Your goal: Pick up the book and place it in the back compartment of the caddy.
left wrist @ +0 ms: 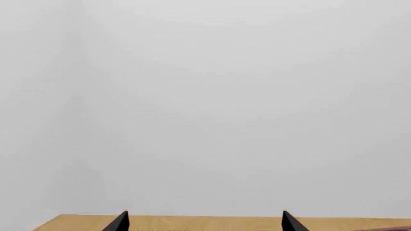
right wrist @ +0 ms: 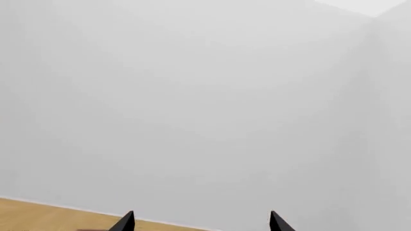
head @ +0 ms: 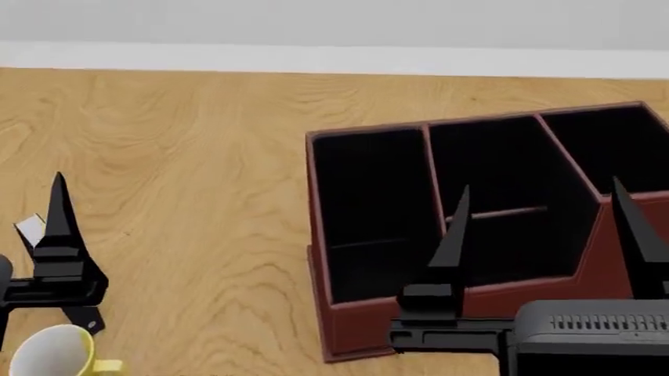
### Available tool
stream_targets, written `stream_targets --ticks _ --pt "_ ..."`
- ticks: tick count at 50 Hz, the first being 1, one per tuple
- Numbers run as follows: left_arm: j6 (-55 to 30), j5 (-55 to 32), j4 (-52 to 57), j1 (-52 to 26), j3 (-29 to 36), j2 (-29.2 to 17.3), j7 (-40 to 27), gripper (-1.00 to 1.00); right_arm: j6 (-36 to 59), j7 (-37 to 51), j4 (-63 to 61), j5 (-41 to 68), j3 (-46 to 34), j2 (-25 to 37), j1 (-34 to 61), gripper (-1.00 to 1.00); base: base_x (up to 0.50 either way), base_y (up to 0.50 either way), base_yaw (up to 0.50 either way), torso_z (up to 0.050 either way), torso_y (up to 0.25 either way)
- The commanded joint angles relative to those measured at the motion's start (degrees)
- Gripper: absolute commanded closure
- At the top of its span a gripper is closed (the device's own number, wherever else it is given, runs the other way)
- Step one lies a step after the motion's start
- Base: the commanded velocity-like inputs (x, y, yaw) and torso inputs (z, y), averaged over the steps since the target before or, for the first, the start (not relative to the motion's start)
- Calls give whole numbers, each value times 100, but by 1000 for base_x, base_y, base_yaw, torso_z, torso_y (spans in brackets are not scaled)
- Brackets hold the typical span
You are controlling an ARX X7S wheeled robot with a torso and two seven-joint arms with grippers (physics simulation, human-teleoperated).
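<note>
Our right hand (head: 544,223) hovers over the near wall of the caddy (head: 460,313), fingers spread apart and grasping nothing. Our left hand (left wrist: 204,221) also has its fingers parted and empty, above the wooden table (head: 199,157). Beside it, a white corner, perhaps the book (head: 30,229), peeks out near a yellow mug (head: 58,354).

Both grippers (head: 549,215) (left wrist: 204,221) agape, empty.

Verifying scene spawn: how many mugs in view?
1: a mug at the head view's bottom-left, on the wooden table, partly cut off by the frame. Others may sit outside view.
</note>
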Motion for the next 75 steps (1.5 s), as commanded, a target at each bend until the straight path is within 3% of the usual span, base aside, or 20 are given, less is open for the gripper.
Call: stream_targets --ticks 1,21,37,44,68,71,75 --pt "5 20 21 6 8 -26 -34 -100 241 157 -174 -99 -95 71 53 -100 0 0 500 0 0" --pt "24 35 26 14 47 -59 -75 -100 71 203 -107 -18 -191 95 63 -100 0 0 500 0 0" --pt "7 15 65 7 52 -86 -109 -100 263 205 -95 79 -235 114 178 -100 0 0 124 0 0" --pt "12 28 73 9 70 -99 -125 -100 -170 46 -100 192 -236 180 36 -100 0 0 0 0 0" --pt "-17 0 130 11 107 -130 -167 -100 -164 158 -251 593 41 260 -40 -100 383 -313 0 0 0" --pt "-4 -10 198 36 107 -143 -169 -100 -179 572 -334 850 -144 572 51 -100 387 -342 0 0 3" --pt "-93 -81 340 36 57 -169 -192 -100 -668 2481 -334 2592 -677 1949 412 -100 310 -256 0 0 0"
